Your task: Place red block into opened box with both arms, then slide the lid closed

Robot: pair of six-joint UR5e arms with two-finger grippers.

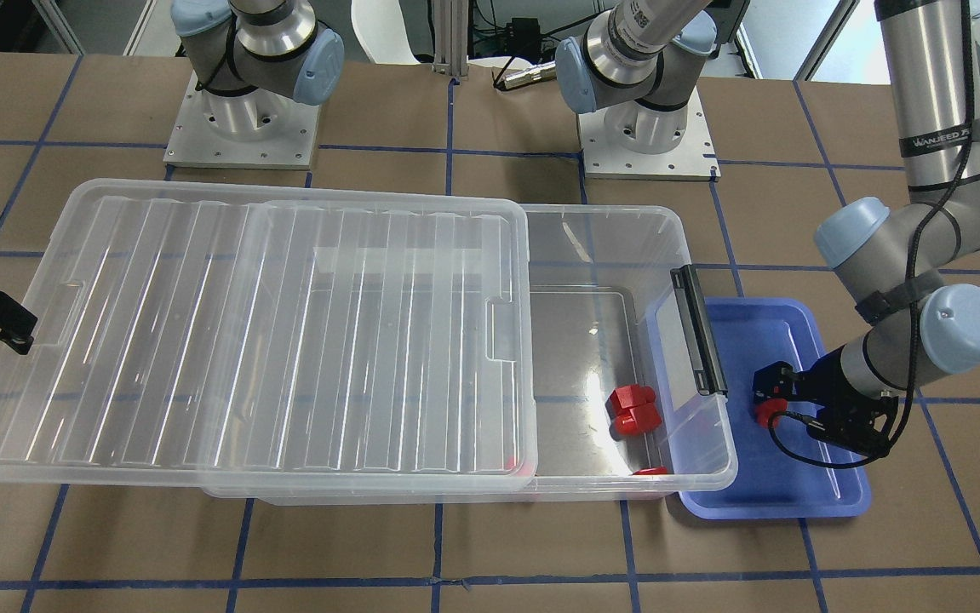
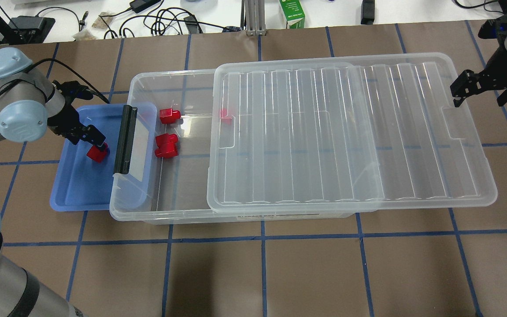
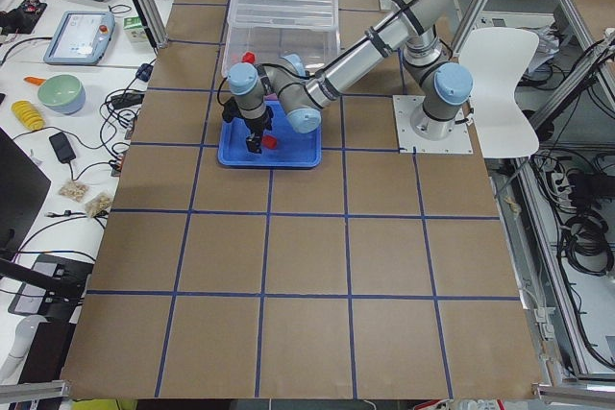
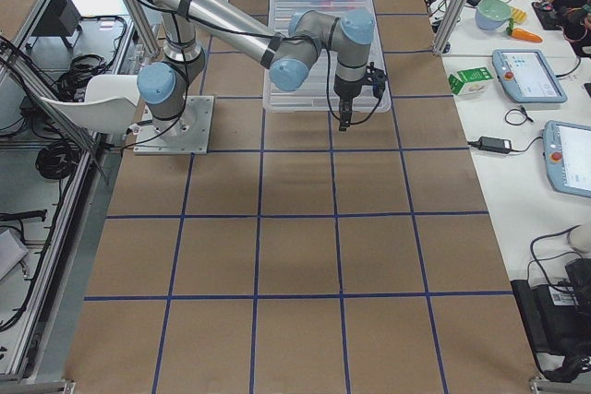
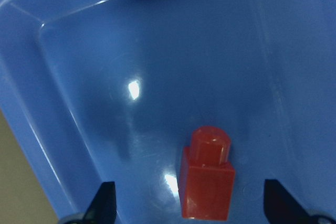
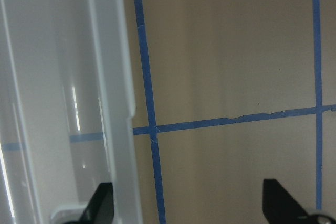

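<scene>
My left gripper point(image 5: 190, 205) hangs with jaws apart astride the red block point(image 5: 206, 184) in the blue tray point(image 5: 94, 51); light, rigid and probably slick, it wants pinching across its flat cube sides.

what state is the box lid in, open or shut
Partly open: the lid is slid aside, overhanging one end, leaving the handle end of the box uncovered.

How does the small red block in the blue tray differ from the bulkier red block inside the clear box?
Shape: the small red block is one cube with a stub; the bulkier red block is joined cubes. Place: the small one lies in the blue tray, the bulkier one inside the box. Only the small one sits within the open left gripper. Both are bright red.
</scene>
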